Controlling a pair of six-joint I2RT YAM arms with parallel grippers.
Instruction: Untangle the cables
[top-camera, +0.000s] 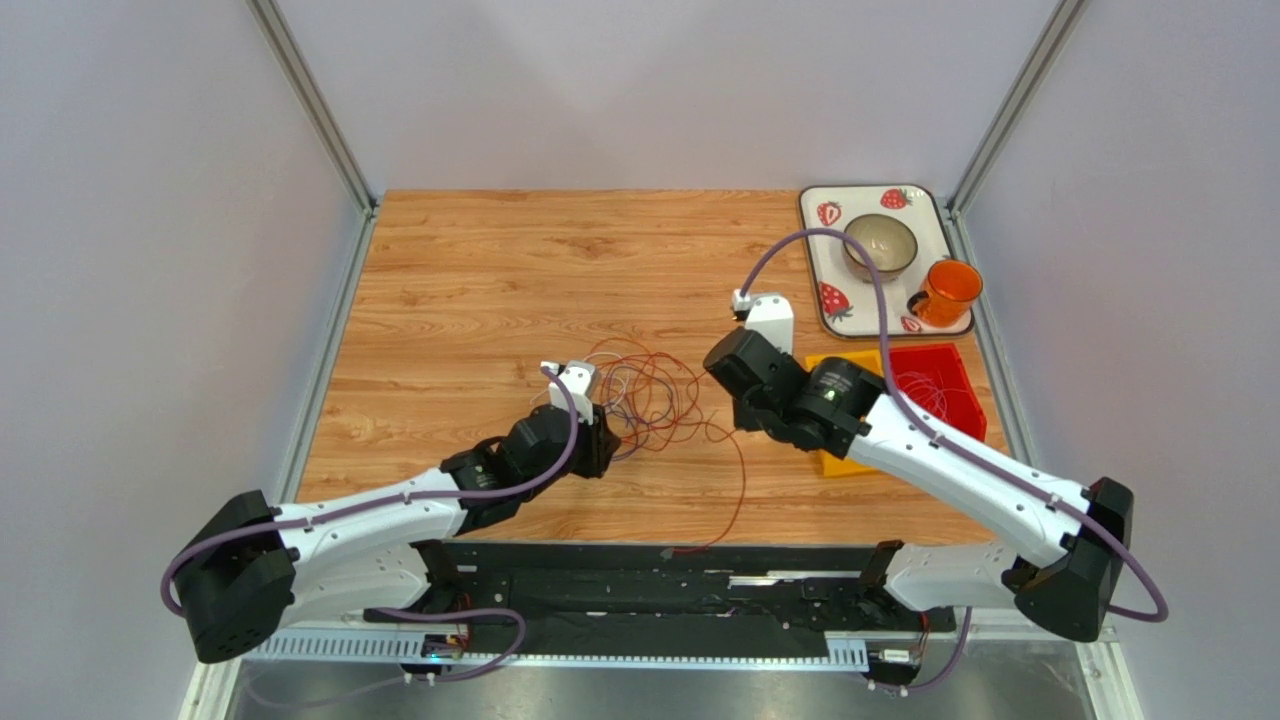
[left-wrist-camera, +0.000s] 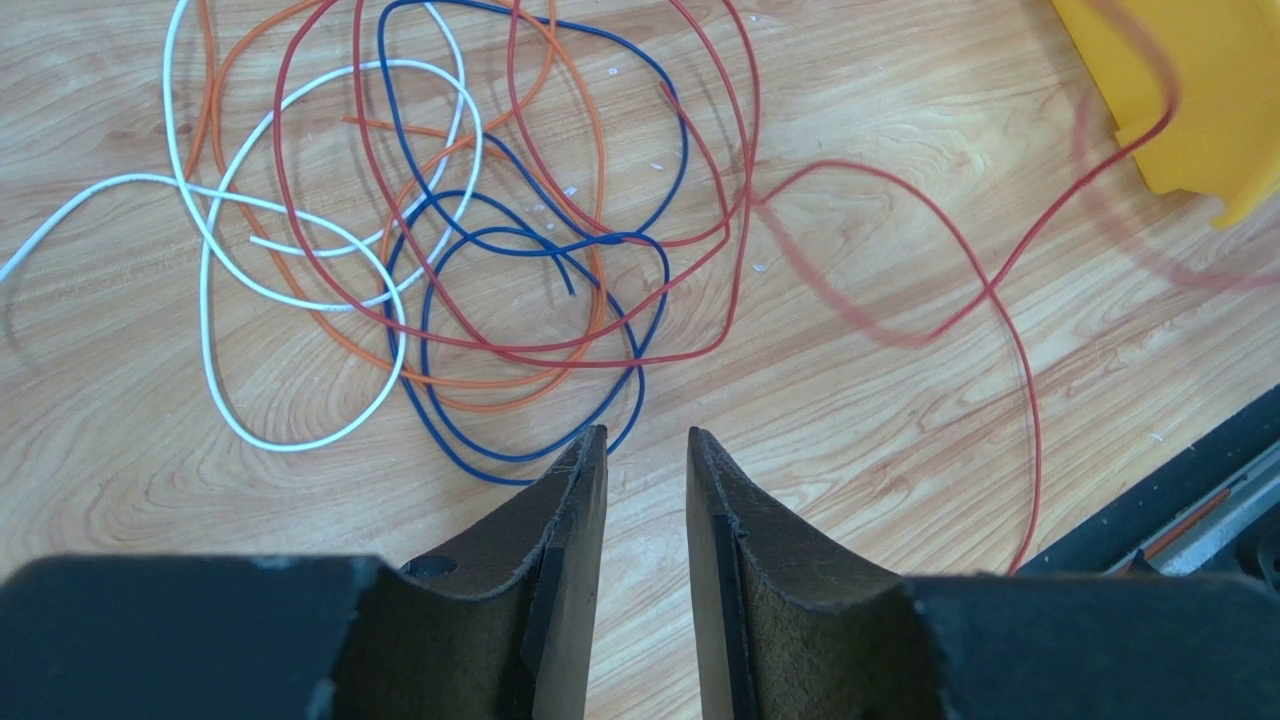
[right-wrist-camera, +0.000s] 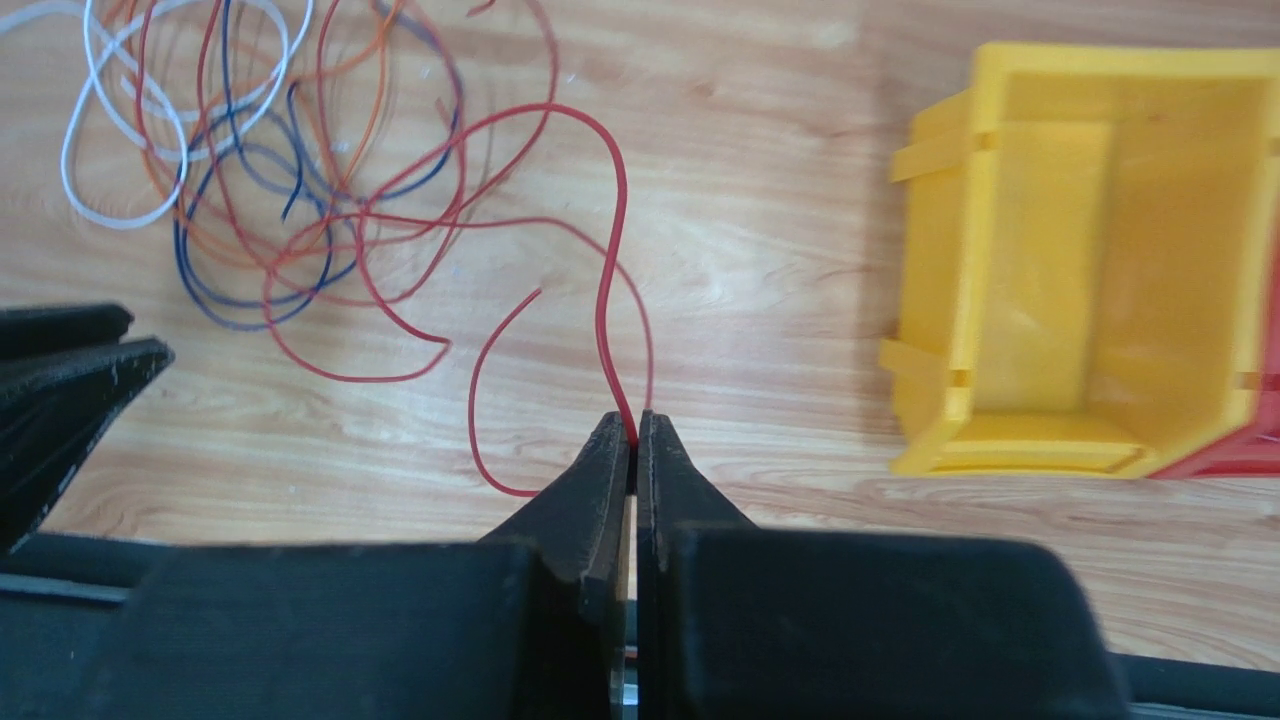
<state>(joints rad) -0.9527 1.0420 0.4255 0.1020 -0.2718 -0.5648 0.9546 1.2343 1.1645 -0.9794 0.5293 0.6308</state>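
Note:
The cables (top-camera: 649, 393) lie tangled mid-table: thin red, orange, dark blue and white loops. In the left wrist view the white loop (left-wrist-camera: 286, 446), orange loop (left-wrist-camera: 481, 402) and blue loop (left-wrist-camera: 504, 455) overlap just ahead of my left gripper (left-wrist-camera: 646, 443). It is open by a narrow gap, empty, and close above the wood. My right gripper (right-wrist-camera: 633, 428) is shut on a red cable (right-wrist-camera: 606, 300), which runs up from the fingertips back to the tangle (right-wrist-camera: 256, 180). In the top view the left gripper (top-camera: 606, 440) is at the tangle's left and the right gripper (top-camera: 732, 393) at its right.
A yellow bin (top-camera: 836, 452) and a red bin (top-camera: 939, 383) sit under the right arm; the yellow bin also shows in the right wrist view (right-wrist-camera: 1082, 240). A strawberry tray (top-camera: 824, 248) at the back right holds a bowl (top-camera: 881, 240) and an orange cup (top-camera: 947, 290). A red strand (top-camera: 742, 488) trails toward the near edge.

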